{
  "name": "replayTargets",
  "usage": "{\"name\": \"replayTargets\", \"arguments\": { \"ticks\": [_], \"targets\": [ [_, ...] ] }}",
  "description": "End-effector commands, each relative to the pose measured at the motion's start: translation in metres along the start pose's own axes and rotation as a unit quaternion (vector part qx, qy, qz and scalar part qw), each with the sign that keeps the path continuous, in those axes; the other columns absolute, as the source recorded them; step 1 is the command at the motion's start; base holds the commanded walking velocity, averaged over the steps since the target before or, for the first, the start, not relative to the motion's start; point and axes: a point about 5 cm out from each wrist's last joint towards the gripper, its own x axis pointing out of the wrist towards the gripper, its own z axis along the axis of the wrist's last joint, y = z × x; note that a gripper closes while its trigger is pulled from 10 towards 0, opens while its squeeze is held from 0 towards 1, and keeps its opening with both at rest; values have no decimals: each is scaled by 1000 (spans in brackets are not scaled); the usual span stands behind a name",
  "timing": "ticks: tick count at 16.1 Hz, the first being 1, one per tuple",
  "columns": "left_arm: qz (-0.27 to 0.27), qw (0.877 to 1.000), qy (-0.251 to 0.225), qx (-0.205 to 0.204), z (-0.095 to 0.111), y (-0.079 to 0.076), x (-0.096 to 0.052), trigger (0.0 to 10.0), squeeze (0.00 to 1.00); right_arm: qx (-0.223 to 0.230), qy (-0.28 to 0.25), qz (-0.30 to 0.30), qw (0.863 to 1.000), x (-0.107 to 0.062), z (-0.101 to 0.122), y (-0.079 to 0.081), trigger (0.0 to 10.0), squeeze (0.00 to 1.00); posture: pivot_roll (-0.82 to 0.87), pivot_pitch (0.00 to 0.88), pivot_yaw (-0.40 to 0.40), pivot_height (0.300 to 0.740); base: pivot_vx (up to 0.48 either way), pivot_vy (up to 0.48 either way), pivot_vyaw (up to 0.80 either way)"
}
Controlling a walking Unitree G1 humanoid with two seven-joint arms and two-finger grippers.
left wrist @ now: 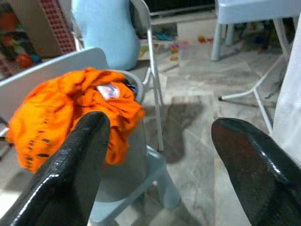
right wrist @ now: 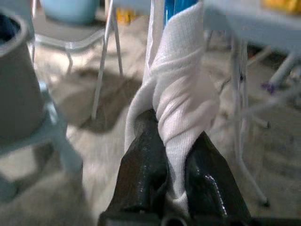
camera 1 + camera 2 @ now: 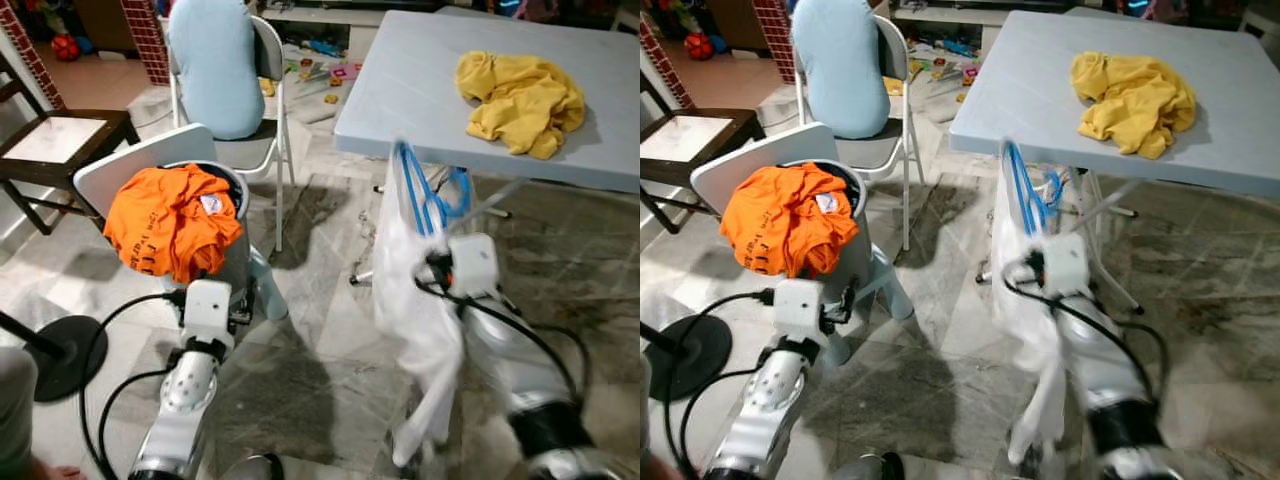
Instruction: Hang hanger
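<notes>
A blue hanger [image 3: 425, 190] carries a white garment [image 3: 415, 290] that hangs down to the floor in front of the table edge. My right gripper [image 2: 170, 136] is shut on a bunched fold of that garment just below the hanger, and its black fingers [image 2: 146, 155] pinch the cloth from both sides. To the left, my left gripper [image 1: 160, 136] is open and holds nothing. It points at an orange shirt [image 3: 170, 220] draped over the rim of a grey bin [image 3: 238, 262], a short way from the cloth.
A light blue table [image 3: 420, 80] at the right back carries a crumpled yellow cloth [image 3: 520, 100]. A light blue [image 3: 212, 60] cushion rests on a folding chair behind the bin. A dark wooden chair [image 3: 60, 140] and a black stand base [image 3: 65, 350] are at the left.
</notes>
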Motion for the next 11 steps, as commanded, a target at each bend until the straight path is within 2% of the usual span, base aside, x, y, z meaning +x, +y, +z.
{"name": "replayTargets", "arguments": {
  "ticks": [1,2,3,4,6,9,11],
  "targets": [
    [2,1000,-3,1,3,8,-2,10000,753,19,-47,-11,999,7,18,1,10000,0,115,0,23,740,0,0,0],
    [2,1000,-3,2,6,11,-3,10000,0,9,-59,-3,998,9,20,6,10000,0,127,0,25,740,281,0,0],
    [3,1000,-2,-2,6,12,-3,10000,0,4,-70,2,998,9,21,8,10000,0,127,0,25,740,281,0,0],
    [7,1000,-1,-1,8,16,-5,10000,0,4,-81,36,996,10,22,14,10000,0,134,0,25,740,285,0,0],
    [13,1000,1,-2,9,21,-7,10000,0,25,-66,47,996,13,16,17,10000,0,145,0,8,740,315,0,0],
    [17,1000,-9,-15,12,15,-10,10000,0,108,-27,-31,993,10,-1,-2,10000,0,157,0,-68,740,408,0,0],
    [25,999,-19,-20,18,12,-6,10000,0,114,-37,-73,990,3,-7,-15,10000,0,160,0,-94,740,472,0,0]
  ]
}}
